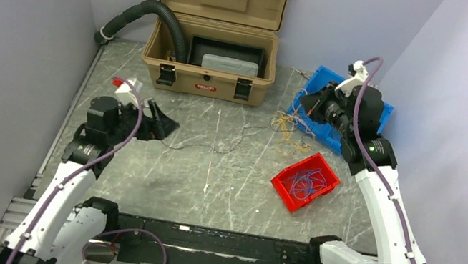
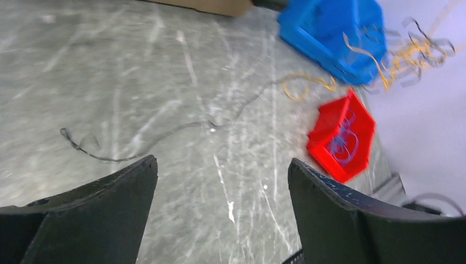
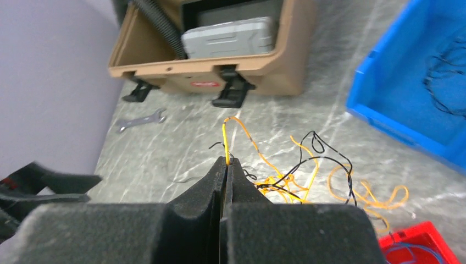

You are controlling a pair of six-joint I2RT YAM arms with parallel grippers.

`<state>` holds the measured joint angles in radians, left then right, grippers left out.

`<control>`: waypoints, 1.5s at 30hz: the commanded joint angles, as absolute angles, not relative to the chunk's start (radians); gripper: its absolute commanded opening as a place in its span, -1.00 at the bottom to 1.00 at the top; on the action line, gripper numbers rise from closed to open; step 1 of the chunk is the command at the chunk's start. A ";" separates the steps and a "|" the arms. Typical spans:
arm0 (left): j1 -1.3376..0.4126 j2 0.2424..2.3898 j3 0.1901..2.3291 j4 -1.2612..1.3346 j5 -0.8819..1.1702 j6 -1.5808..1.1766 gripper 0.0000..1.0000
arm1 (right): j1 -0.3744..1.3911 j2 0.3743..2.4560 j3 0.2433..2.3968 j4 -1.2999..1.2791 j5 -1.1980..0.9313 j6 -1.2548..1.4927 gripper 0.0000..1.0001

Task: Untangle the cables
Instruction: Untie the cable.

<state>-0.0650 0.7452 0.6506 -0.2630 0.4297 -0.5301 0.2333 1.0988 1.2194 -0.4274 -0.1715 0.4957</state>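
Observation:
The cables form a loose tangle of yellow-orange and black wires point(image 1: 289, 133) hanging from my right gripper, partly trailing on the table beside the blue bin point(image 1: 380, 118). My right gripper point(image 3: 226, 160) is shut on one yellow-orange wire point(image 3: 225, 137), which stands up from its tips, and the tangle point(image 3: 308, 181) trails off to its right. One thin black wire point(image 1: 207, 144) lies loose across the middle of the table. My left gripper point(image 2: 222, 161) hangs open above the table near that black wire point(image 2: 165, 133), with nothing between its fingers. Blue wires point(image 1: 307, 181) lie in the red bin point(image 1: 283, 184).
An open tan case point(image 1: 205, 72) stands at the back, with a black corrugated hose point(image 1: 154, 10) running into it. Black wires point(image 3: 448, 82) lie in the blue bin point(image 3: 395, 118). A wrench point(image 3: 140, 120) lies on the table in front of the case.

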 commanded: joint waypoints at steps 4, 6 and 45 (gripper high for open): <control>-0.292 0.797 0.721 -0.125 0.374 -0.479 0.98 | 0.363 1.141 1.380 -0.450 -0.222 0.416 -1.00; -0.334 0.807 0.726 -0.093 0.364 -0.478 0.99 | 0.382 1.149 1.396 -0.452 -0.245 0.406 -1.00; -0.624 1.229 1.039 0.299 0.603 -0.414 0.27 | 0.527 1.175 1.335 -0.409 -0.670 0.328 -1.00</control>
<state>-0.6037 1.1927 0.9638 0.2848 0.6117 -0.4419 0.5190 1.2037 1.3510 -0.4686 -0.6121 0.3340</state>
